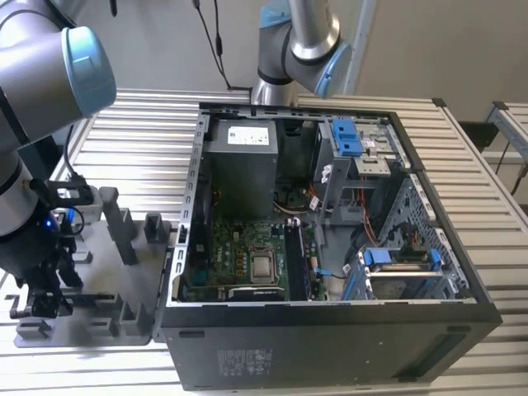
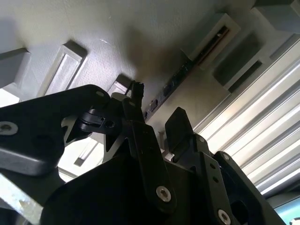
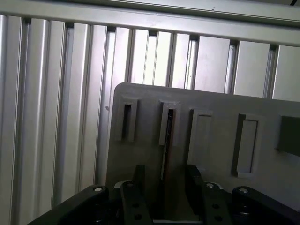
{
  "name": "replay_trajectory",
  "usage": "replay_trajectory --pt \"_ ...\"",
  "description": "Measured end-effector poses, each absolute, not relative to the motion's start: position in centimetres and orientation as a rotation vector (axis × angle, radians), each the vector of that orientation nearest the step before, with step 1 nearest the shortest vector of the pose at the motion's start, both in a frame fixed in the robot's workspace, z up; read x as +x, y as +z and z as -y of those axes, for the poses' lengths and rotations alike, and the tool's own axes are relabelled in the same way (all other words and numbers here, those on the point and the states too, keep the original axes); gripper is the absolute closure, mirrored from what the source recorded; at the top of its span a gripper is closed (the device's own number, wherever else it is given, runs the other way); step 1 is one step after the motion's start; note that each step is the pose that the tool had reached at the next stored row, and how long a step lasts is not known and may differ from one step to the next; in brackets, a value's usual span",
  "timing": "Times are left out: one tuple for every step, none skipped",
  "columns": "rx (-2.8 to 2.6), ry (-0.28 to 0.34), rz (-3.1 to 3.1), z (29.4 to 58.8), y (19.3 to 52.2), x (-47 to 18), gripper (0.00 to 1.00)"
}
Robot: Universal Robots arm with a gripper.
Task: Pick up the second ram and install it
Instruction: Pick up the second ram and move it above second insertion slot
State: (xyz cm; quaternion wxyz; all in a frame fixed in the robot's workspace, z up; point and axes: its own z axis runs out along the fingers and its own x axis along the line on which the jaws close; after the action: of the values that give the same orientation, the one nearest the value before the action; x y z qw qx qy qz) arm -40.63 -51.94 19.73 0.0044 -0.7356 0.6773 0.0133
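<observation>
- Your grey tray (image 1: 99,268) lies flat on the slatted metal counter (image 1: 148,132), at the exterior view's left of the open computer case (image 1: 330,351).
- The tray carries a row of raised rectangular pockets. The second ram (image 3: 167,140) stands on its long edge in one of them, and the pockets on either side of it look bare.
- In the second wrist view the stick (image 2: 176,80) runs from a raised block straight towards the gap between the fingers (image 2: 180,126).
- Your fingers (image 3: 139,185) are spread apart, one on each side of the stick. Tray surface shows between each finger and the board, so nothing is pinched.
- Inside the case, the motherboard (image 1: 239,247) lies flat with the processor (image 1: 262,266) near its middle. Long dark memory slots (image 1: 295,257) run just to the exterior view's right of it. You cannot tell whether one is filled.
- A grey power supply box (image 1: 241,165) sits at the far end of the case.
- The tray's near edge sits just beside the case's side wall (image 1: 188,247).
- Upright tray posts (image 1: 124,235) stand between your arm and that wall.
- A second arm (image 1: 297,41) stands behind the far end of the case.
</observation>
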Motion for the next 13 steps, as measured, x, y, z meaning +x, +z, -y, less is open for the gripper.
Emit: replay_trajectory --pt "-2.305 0.042 -2.121 51.94 19.73 -40.62 0.52" --pt "-2.305 0.042 -2.121 51.94 19.73 -40.62 0.52" --pt "-2.305 0.042 -2.121 51.94 19.74 -40.62 0.52" --pt "-2.306 0.042 -2.120 51.94 19.73 -40.62 0.54" --pt "-2.306 0.042 -2.120 51.94 19.73 -40.62 0.61" --pt "-2.306 0.042 -2.120 51.94 19.74 -40.63 0.61" --pt "-2.307 0.042 -2.120 51.94 19.73 -40.63 0.67" --pt "-2.307 0.042 -2.119 51.94 19.73 -40.63 0.73" --pt "-2.307 0.042 -2.119 51.94 19.73 -40.62 0.73" --pt "-2.307 0.042 -2.119 51.94 19.73 -40.62 0.79" --pt "-2.308 0.042 -2.118 51.94 19.73 -40.62 0.79" --pt "-2.308 0.042 -2.118 51.94 19.74 -40.62 0.85" --pt "-2.308 0.042 -2.118 51.94 19.73 -40.62 0.85"
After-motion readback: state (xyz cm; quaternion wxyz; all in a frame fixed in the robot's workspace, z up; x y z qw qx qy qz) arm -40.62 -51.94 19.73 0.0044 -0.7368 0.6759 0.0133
